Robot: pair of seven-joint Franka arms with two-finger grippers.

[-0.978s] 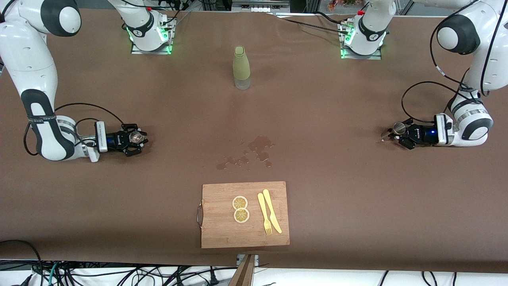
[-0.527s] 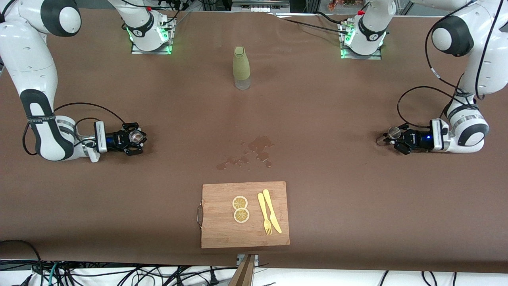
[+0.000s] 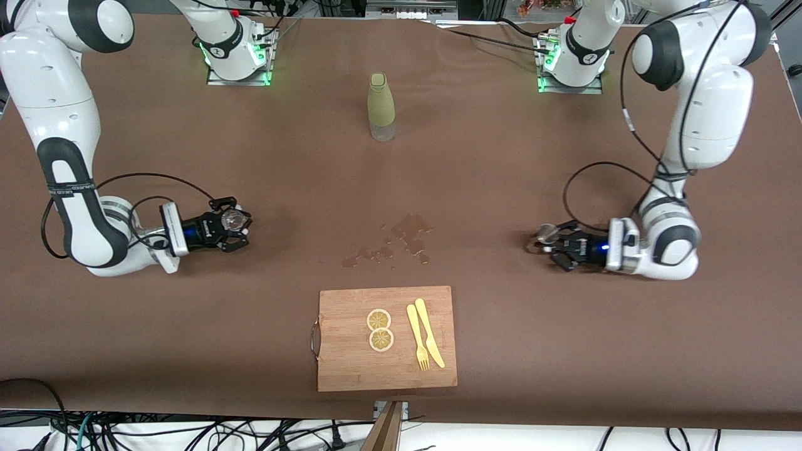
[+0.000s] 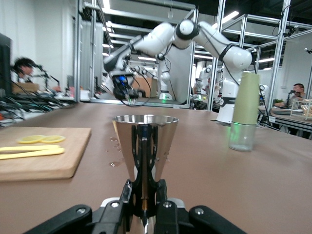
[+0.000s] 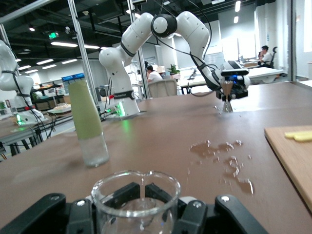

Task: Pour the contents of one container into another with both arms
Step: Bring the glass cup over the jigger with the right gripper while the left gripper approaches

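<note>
The silver jigger (image 3: 546, 233) stands upright, with my left gripper (image 3: 554, 242) shut on its narrow waist, low over the brown table toward the left arm's end. In the left wrist view the jigger's upper cone (image 4: 145, 134) rises above the left gripper (image 4: 145, 194). The clear shot glass (image 3: 235, 217) sits upright in my right gripper (image 3: 232, 223), which is shut on it low over the table toward the right arm's end. In the right wrist view the glass (image 5: 122, 209) fills the foreground, and the right gripper's fingers (image 5: 168, 191) show through it.
An olive-green bottle (image 3: 381, 106) stands mid-table near the bases. A wet spill (image 3: 404, 235) lies at the table's middle between the grippers. Nearer the front camera, a wooden cutting board (image 3: 351, 351) carries two lemon slices (image 3: 380, 329), a yellow fork and a yellow knife.
The left arm has swung the jigger toward the table's middle. The right gripper with the shot glass has shifted slightly toward the middle too.
</note>
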